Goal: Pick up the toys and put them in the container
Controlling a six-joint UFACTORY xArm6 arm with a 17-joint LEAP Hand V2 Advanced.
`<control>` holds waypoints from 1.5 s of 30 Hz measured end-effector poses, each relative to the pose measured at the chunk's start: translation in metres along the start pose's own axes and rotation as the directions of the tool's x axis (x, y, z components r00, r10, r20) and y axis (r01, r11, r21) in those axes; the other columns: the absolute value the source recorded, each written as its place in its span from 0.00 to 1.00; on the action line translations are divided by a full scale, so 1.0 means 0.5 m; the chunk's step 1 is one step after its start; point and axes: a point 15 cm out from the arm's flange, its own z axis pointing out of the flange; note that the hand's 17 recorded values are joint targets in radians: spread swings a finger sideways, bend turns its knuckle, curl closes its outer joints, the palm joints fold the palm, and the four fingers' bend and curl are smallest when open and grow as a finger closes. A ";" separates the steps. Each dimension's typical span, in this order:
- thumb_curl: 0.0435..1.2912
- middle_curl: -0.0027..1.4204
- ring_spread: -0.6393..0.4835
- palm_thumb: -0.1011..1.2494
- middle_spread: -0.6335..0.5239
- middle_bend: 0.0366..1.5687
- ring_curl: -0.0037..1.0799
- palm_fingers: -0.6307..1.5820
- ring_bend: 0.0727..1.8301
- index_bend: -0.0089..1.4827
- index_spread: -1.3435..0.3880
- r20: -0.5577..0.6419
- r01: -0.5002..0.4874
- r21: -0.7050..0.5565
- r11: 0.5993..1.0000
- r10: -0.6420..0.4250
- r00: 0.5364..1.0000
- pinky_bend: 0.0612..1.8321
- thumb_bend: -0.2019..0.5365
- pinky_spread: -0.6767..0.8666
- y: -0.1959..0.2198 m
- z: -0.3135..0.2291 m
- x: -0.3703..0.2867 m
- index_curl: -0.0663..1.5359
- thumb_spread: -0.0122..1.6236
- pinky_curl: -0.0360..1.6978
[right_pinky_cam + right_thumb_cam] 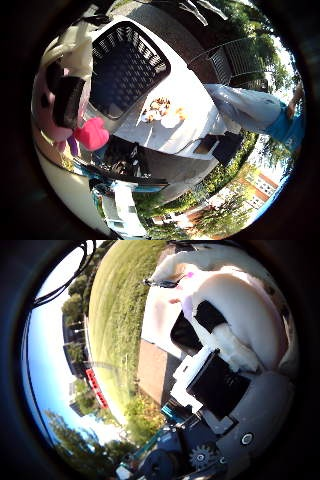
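My hand (62,92) is curled round a white and black toy (91,133), held close to the palm. In the little finger side view a black basket with mesh walls and a black rim (125,65) lies just beyond the fingers. It stands on a white table (195,125). A few small yellow and orange toys (160,110) lie on the table beside the basket. The thumb side view is partly filled by my white and black fingers (235,335), with a bit of pink (188,275) past them.
The table stands outdoors on brick paving (155,370) next to a lawn (120,310). A dark slatted chair (238,58) stands beyond the table. Dark objects (125,157) lie below the table's near edge.
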 end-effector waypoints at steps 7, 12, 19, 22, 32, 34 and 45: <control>0.46 0.52 0.70 0.67 0.49 0.31 0.60 0.20 0.52 0.50 0.52 -0.007 0.004 -0.014 1.000 -0.004 1.000 0.59 0.23 0.64 -0.072 0.149 0.012 0.23 0.73 0.52; 0.43 0.40 0.77 0.67 0.55 0.15 0.44 0.19 0.35 0.36 0.52 -0.015 0.071 -0.028 0.997 -0.071 0.997 0.50 0.24 0.69 -0.077 0.180 0.026 0.19 0.71 0.45; 0.40 0.29 0.83 0.69 0.59 0.05 0.34 0.24 0.24 0.18 0.50 -0.008 0.093 0.014 0.996 -0.093 0.996 0.42 0.24 0.74 -0.041 0.061 0.077 0.17 0.69 0.37; 0.40 0.26 0.84 0.69 0.60 0.05 0.32 0.25 0.23 0.16 0.50 -0.008 0.078 0.064 0.995 -0.078 0.997 0.40 0.24 0.75 0.007 -0.054 0.124 0.18 0.68 0.35; 0.38 0.22 0.83 0.67 0.59 0.08 0.31 0.28 0.21 0.12 0.52 -0.137 -0.105 0.115 0.988 0.121 0.983 0.35 0.23 0.76 0.215 -0.223 0.487 0.20 0.68 0.30; 0.37 0.22 0.83 0.67 0.59 0.08 0.30 0.28 0.21 0.12 0.52 -0.134 -0.153 0.096 0.984 0.165 0.977 0.34 0.23 0.76 0.246 -0.201 0.552 0.20 0.68 0.29; 0.35 0.21 0.81 0.64 0.58 0.09 0.30 0.30 0.19 0.13 0.54 -0.062 -0.266 -0.015 0.964 0.264 0.962 0.31 0.23 0.75 0.240 0.155 0.783 0.20 0.68 0.25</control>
